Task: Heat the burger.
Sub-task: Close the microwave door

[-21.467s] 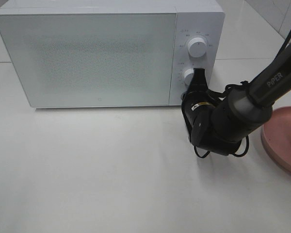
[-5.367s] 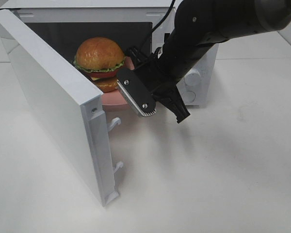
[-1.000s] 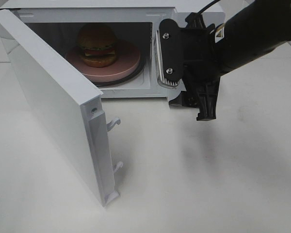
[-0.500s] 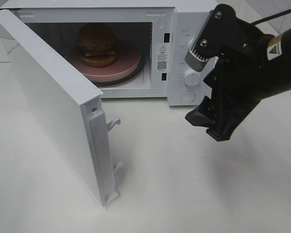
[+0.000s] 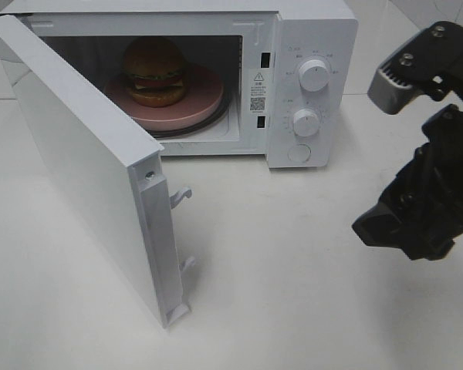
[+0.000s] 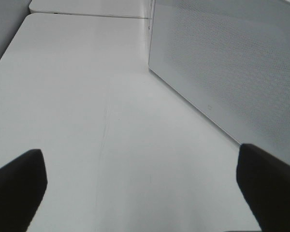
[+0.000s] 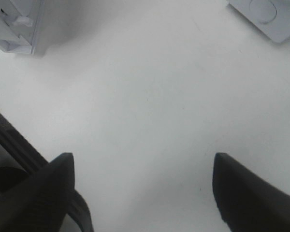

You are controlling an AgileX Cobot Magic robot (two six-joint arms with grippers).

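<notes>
The burger (image 5: 154, 69) sits on a round pink plate (image 5: 204, 100) inside the white microwave (image 5: 312, 31), whose door (image 5: 85, 169) swings wide open toward the front left. My right gripper (image 5: 401, 154) hovers open and empty over the table to the right of the microwave, well clear of it. In the right wrist view, the right gripper (image 7: 145, 188) has only bare tabletop between its dark fingers (image 7: 55, 188). In the left wrist view, the left gripper (image 6: 140, 193) stands open and empty beside the outer face of the door (image 6: 222, 67). The left gripper does not show in the exterior high view.
Two white dials (image 5: 314, 77) and a round button (image 5: 299, 153) are on the microwave's right panel. The open door's latch hooks (image 5: 182, 194) stick out over the table. The door's lower corner (image 7: 14, 29) and the microwave's corner (image 7: 266, 14) show in the right wrist view.
My right gripper has drawn back from the microwave's front to the right and turned, uncovering the control panel. The burger, plate and door have stayed put.
</notes>
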